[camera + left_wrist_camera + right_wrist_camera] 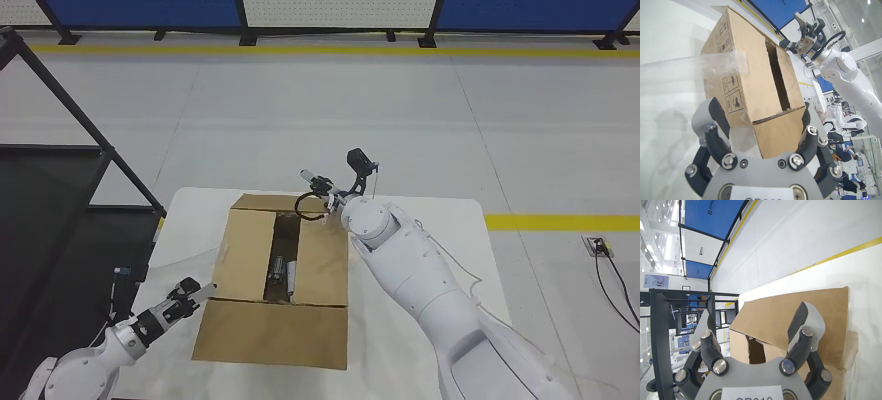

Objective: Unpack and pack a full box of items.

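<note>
Centre of the table (430, 230) sits the box (240, 265), top barely parted. The right gripper (318, 183) is spread at twelve o'clock and the left gripper (197, 293) spread at eight. The risk: a one-sided pull could drag the whole box.

- The box (240, 265) sat on the bench (430, 235), toward the bench's left side.
- Two top flaps lay over the box, one left and one right, with a gap between them running front to back. Items (279, 272) lay inside, below that gap.
- A third flap (270, 335) lay folded out at the box's near side.
- The left gripper (200, 292) was just beside the box's near-left corner, at the bench's left edge.
- The right gripper (318, 183) hung over the box's far edge, by the far end of the gap.
- A rack (60, 190) stood on the floor left of the bench — a socket (598, 245) lay on the floor well off to its right.
</note>
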`<action>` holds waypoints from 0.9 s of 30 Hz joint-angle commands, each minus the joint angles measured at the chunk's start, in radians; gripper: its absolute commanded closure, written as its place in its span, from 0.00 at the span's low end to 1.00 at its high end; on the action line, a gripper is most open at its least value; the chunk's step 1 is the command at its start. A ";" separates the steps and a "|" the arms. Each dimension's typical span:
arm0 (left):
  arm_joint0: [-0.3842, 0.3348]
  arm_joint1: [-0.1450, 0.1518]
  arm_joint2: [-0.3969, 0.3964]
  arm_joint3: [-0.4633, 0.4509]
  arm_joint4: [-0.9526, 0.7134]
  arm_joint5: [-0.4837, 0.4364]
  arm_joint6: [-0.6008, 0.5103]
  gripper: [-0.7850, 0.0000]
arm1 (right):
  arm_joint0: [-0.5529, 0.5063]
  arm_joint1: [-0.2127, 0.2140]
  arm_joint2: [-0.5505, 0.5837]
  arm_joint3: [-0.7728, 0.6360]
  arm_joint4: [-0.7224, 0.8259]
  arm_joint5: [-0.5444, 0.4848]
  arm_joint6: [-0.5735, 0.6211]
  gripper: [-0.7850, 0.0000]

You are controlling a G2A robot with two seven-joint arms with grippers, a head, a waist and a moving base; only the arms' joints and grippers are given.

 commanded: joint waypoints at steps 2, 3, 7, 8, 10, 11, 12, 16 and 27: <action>-0.006 0.001 0.003 0.001 0.005 0.002 -0.005 0.00 | 0.000 0.004 0.003 0.002 -0.015 -0.001 0.018 0.00; -0.008 0.002 0.004 0.001 0.006 0.003 -0.007 0.00 | 0.000 0.005 0.005 0.001 -0.019 0.000 0.021 0.00; -0.025 0.002 0.015 0.015 0.008 0.031 -0.005 0.00 | -0.010 0.012 0.032 -0.011 0.000 -0.044 -0.013 0.00; -0.031 0.002 0.021 0.018 0.009 0.034 -0.011 0.00 | -0.014 0.014 0.039 -0.017 0.006 -0.061 -0.018 0.00; -0.041 0.002 0.037 0.023 0.022 0.035 -0.014 0.00 | -0.022 0.019 0.054 -0.029 0.019 -0.094 -0.032 0.00; -0.046 0.002 0.045 0.024 0.023 0.034 -0.016 0.00 | -0.026 0.022 0.062 -0.037 0.024 -0.111 -0.039 0.00; -0.051 0.001 0.052 0.026 0.024 0.032 -0.017 0.00 | -0.032 0.024 0.069 -0.047 0.030 -0.131 -0.040 0.00; -0.070 0.000 0.074 0.032 0.017 0.030 -0.027 0.00 | -0.051 0.040 0.097 -0.081 0.041 -0.200 -0.012 0.00; -0.077 0.004 0.093 0.017 -0.004 0.020 -0.056 0.00 | -0.118 0.110 0.160 -0.240 0.001 -0.319 0.298 0.00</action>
